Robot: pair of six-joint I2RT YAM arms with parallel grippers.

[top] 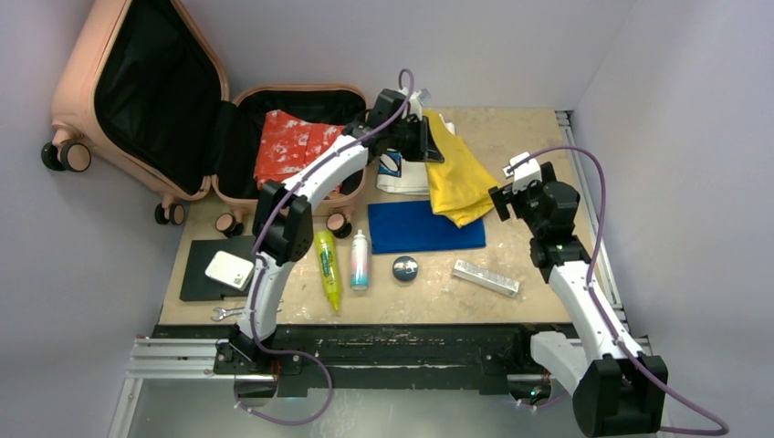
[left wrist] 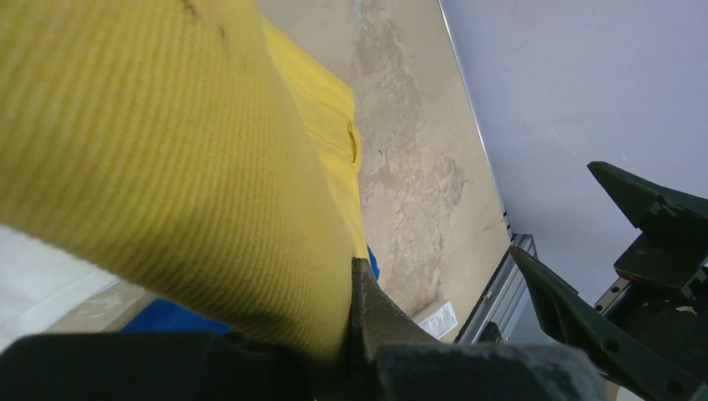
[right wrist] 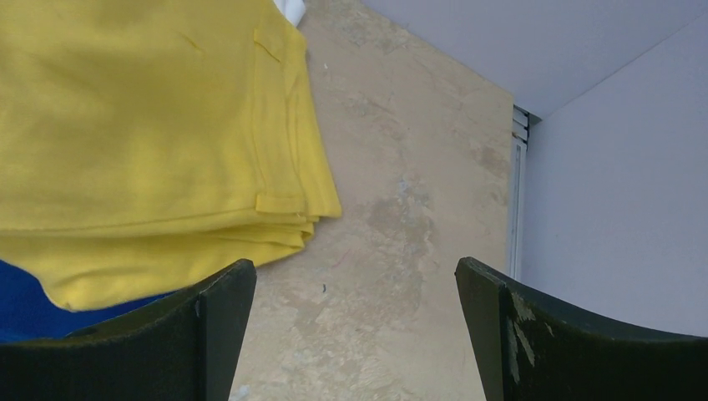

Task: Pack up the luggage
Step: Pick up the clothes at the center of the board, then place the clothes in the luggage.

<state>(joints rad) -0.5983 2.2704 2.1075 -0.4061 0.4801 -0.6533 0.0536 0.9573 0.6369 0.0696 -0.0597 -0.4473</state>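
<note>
The luggage (top: pixel 73 91) lies wide open at the far left corner of the table (top: pixel 529 128). Its lid is propped back against the wall and the lower half sits flat, so there's a clear drop-in from above. A red-and-white patterned garment (top: pixel 292 146) is already lying in that lower half.

Just off the luggage's right rim we find the left hand (top: pixel 427 139), jaws nearly closed and pinched on one edge of a folded yellow garment (top: pixel 461 178). The wrist view shows the ribbed cloth bunched right against a finger. Gripping it by the edge nearest the luggage makes sense: I'd say the plan is to lift it and swing it a short way over the rim.

Further right of the luggage, beyond the yellow garment's other edge, the right hand (right wrist: pixel 355 280) hovers with its jaws spread wide, holding nothing. Only bare table shows between its fingers (right wrist: pixel 225 309). It looks ready to support the loose end, though that's a guess.

So the luggage sits immediately left of the gripping hand, almost touching the arm. In front of the luggage wait a blue cloth (top: pixel 424 228), a yellow-green tube (top: pixel 327 265) and a white bottle (top: pixel 360 260), all unpacked.
</note>
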